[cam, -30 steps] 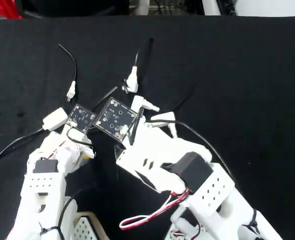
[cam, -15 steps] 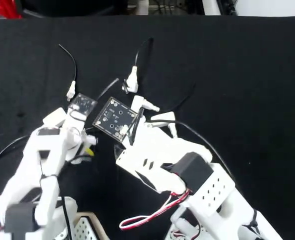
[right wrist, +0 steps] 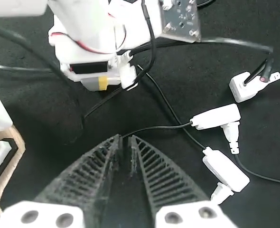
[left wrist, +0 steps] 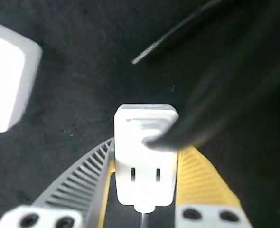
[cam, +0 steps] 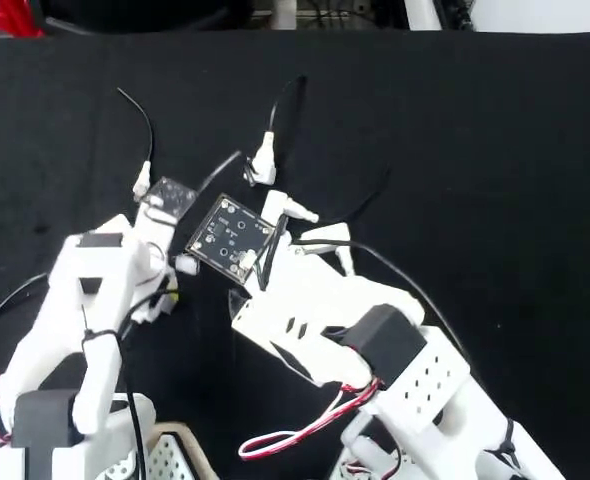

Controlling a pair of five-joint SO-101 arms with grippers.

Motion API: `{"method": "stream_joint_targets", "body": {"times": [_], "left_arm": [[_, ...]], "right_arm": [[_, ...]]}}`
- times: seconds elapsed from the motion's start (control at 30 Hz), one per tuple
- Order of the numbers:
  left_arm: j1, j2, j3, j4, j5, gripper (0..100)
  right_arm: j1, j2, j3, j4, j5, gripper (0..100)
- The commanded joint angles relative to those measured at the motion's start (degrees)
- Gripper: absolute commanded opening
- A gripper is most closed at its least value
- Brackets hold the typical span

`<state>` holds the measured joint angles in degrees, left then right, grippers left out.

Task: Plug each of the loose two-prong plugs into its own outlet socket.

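Note:
My left gripper [left wrist: 144,161] is shut on a white outlet socket with two dark slits on its face; a black cable [left wrist: 216,99] crosses in front of it. In the high view that gripper [cam: 178,272] sits beside the near left corner of the large camera board [cam: 230,237] on my right arm. A smaller board [cam: 170,195] is mounted on my left arm. My right gripper [right wrist: 126,152] is shut, with a thin black cable [right wrist: 154,128] running in between its fingers. Loose white plugs [cam: 265,160] [cam: 142,183] [cam: 293,209] lie around the boards.
Two white plugs [right wrist: 215,116] [right wrist: 225,171] and a white adapter [right wrist: 247,85] lie on the black cloth close to my right gripper. A white block [left wrist: 7,80] rests by the left gripper. A tray corner [right wrist: 0,156] is at the table's near side.
The left arm has turned almost in place. The small board has shifted away from the near side, next to a loose plug. The right arm has kept still.

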<state>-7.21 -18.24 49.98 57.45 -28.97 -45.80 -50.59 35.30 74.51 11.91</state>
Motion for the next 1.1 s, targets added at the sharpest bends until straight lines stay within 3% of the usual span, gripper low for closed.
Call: {"method": "stream_joint_targets", "body": {"times": [0.0,0.13,0.27,0.43,0.53,0.67,0.77,0.9,1.07], "left_arm": [[-0.3,-4.3,-8.7,3.3,1.8,3],[1.7,-5.1,-12.7,-8.4,9.5,4],[7.5,0.1,-19.5,-11.3,12.6,4],[11.2,17.6,-31.0,-13.5,15.9,4],[11.6,25.7,-37.4,-9.3,18.5,4],[12.6,28.8,-44.3,-1.1,22.2,4],[13.1,28.8,-45.4,1.2,24.4,14],[13.8,28.9,-45.3,1.8,21.5,30],[13.8,28.7,-47.6,6.6,19.7,33]], "right_arm": [[0.9,-1.2,-0.4,-1.0,-0.8,2.4],[1.0,-1.3,-0.4,-0.7,-0.6,2.2],[0.9,-1.3,-0.4,-0.6,-0.7,2.2],[4.0,-2.5,-1.1,-0.4,0.4,2.2],[9.0,-7.1,-2.2,0.3,3.9,2.2],[14.6,-15.8,-2.9,2.2,2.0,2.6],[14.8,-18.4,-2.7,3.1,1.6,2.6],[13.4,-13.3,-3.0,2.4,1.3,2.6],[12.3,-2.1,-3.6,-1.3,1.5,2.6]]}}
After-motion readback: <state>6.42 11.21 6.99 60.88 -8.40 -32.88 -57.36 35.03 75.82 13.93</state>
